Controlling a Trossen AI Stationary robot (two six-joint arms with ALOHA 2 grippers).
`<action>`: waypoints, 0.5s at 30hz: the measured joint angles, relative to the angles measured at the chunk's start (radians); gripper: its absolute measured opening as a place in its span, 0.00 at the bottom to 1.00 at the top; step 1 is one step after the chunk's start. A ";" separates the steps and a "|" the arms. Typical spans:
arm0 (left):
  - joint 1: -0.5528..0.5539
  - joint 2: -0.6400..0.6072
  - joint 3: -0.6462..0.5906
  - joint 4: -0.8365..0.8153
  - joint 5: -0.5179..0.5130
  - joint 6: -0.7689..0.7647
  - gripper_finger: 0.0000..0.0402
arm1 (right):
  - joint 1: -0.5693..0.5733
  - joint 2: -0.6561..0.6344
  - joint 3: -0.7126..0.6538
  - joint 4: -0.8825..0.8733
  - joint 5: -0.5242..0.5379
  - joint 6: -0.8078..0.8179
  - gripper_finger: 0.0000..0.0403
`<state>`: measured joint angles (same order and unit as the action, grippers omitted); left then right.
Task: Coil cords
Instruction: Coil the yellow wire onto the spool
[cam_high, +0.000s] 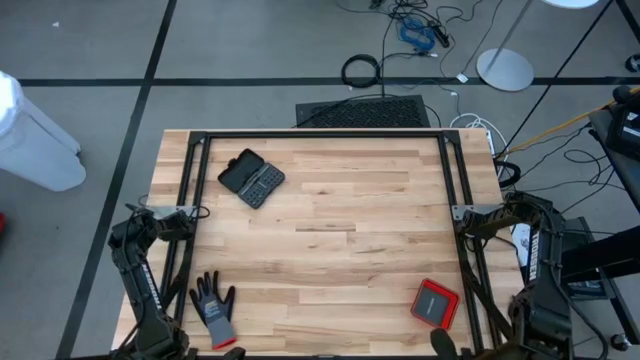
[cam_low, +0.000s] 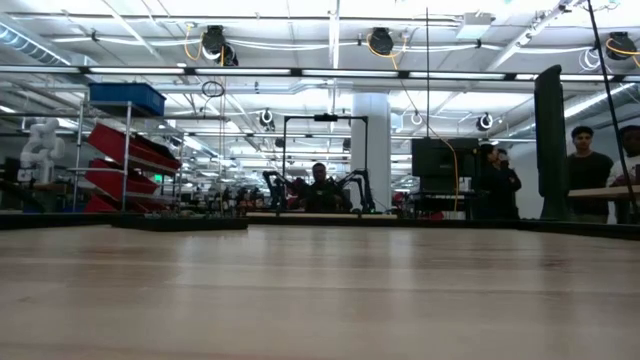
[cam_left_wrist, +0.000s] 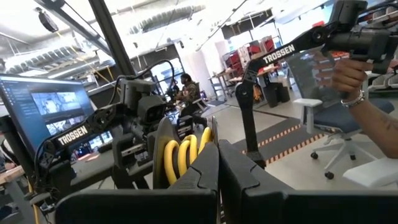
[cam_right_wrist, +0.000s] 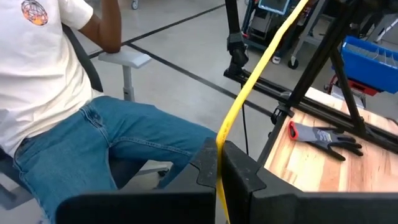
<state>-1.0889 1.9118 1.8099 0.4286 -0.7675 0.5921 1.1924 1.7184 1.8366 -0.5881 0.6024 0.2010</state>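
Risk: the cord (cam_right_wrist: 250, 87) ran straight past the worktop (cam_high: 330, 200) edge, close to the frame (cam_right_wrist: 329, 68). Any pull would likely snag it there or drag it free.

Both arms were moving slowly at the near corners.

- Right jaws: pressed together, with the cord lying along their seam. A pinch could not be confirmed.
- Left jaws: pressed together, with yellow loops (cam_left_wrist: 183, 155) just beyond them.

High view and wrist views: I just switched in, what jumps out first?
The wooden table is nearly bare: a black case toward the far left, a red-edged device at the near right, and a grey glove at the near left. The left gripper is shut on looped yellow cord; the right gripper is shut on a taut yellow cord.
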 joint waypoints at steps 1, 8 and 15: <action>0.000 0.000 0.000 0.000 0.004 0.000 0.00 | -0.002 0.000 0.000 -0.008 -0.001 0.008 0.00; 0.014 0.000 0.000 0.009 0.102 0.020 0.00 | -0.056 0.018 0.000 -0.043 -0.072 0.058 0.00; 0.042 0.000 0.000 -0.016 0.152 0.070 0.00 | -0.158 0.047 0.000 0.048 -0.261 -0.036 0.00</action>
<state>-1.0467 1.9118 1.8099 0.4123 -0.6153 0.6617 1.0343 1.7655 1.8366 -0.5404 0.3413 0.1655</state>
